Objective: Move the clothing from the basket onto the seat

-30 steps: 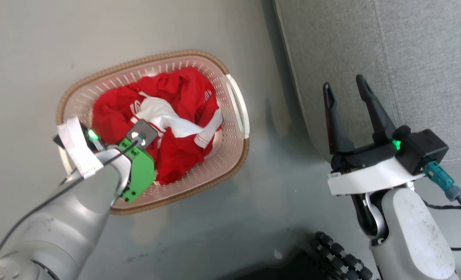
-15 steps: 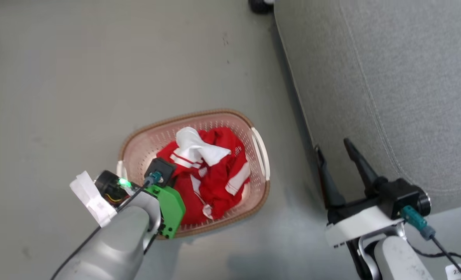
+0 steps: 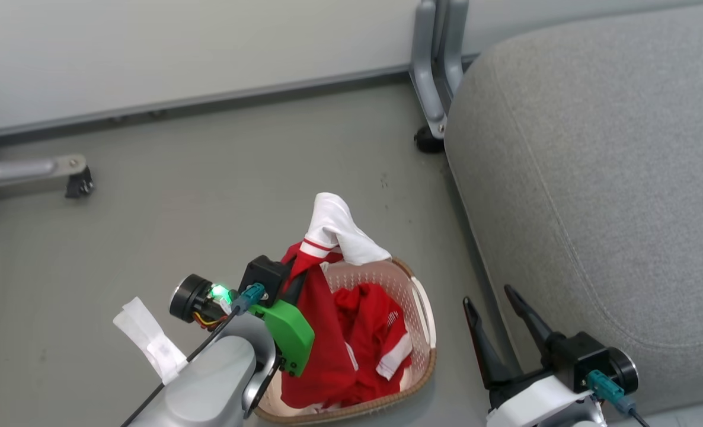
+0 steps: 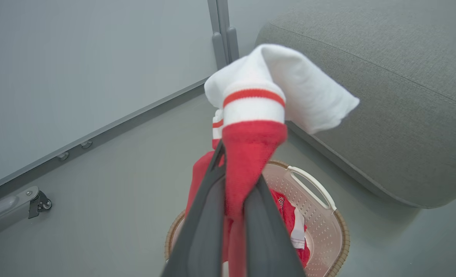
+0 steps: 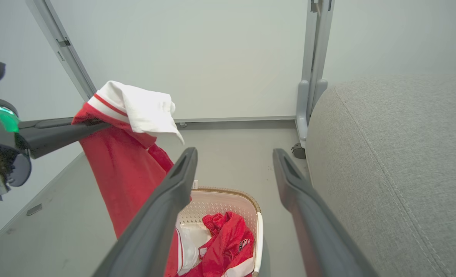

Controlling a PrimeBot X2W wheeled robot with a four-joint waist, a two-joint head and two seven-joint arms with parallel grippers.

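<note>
My left claw [image 4: 235, 184], pinched shut on a bright red white-trimmed fabric garment [image 3: 322, 338], has hoisted it above the cream perforated plastic basket [image 3: 424, 314]; swing to grey upholstered seat [image 3: 594, 178] next, right claw [image 3: 488, 295] gaping empty.

The lifted garment [image 3: 323, 308] hangs pinched in my left end effector [image 4: 233, 181]: bright red fabric with a white band crossed by one red stripe, and a plain white end flopped over above the grip. Its red length drapes straight down, the lower end reaching into the basket [image 3: 387, 274]. The second garment [image 3: 375, 320], red with white trim, lies crumpled inside. The basket is cream-white perforated plastic with a brown woven-look rim, upright on the floor [image 3: 209, 207] just beside the seat [image 3: 594, 178], a broad light grey cushion with rounded edges and a stitched seam.
</note>
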